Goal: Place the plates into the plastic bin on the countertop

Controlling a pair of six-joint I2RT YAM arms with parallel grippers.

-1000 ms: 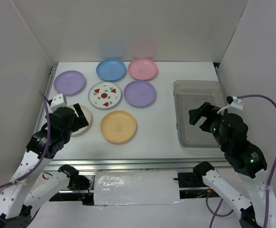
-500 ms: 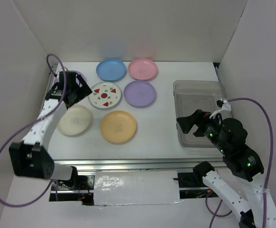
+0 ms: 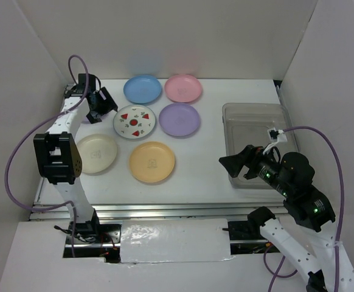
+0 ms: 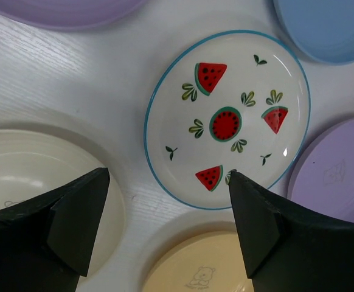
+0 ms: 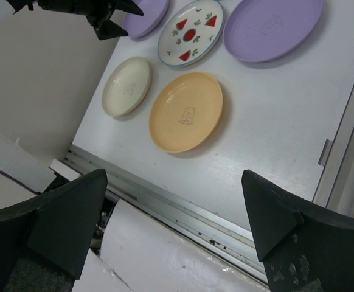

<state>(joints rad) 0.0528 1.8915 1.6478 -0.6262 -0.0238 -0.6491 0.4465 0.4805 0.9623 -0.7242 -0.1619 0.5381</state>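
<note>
Plates [image 3: 135,121] sit on countertop [image 3: 204,155] outside plastic bin [image 3: 253,105]; left hand [image 4: 168,176] and right hand [image 5: 174,176] gape, unladen.

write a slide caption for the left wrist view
Open left gripper poised above the watermelon plate, cream plate beside it

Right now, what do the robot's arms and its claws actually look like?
The left arm and right arm are white tubular links joined by chunky black joints. Purple cables loop loosely along both, and the right one shows small green lights. The left gripper and right gripper each end in two matte black, wedge-shaped fingers.
</note>
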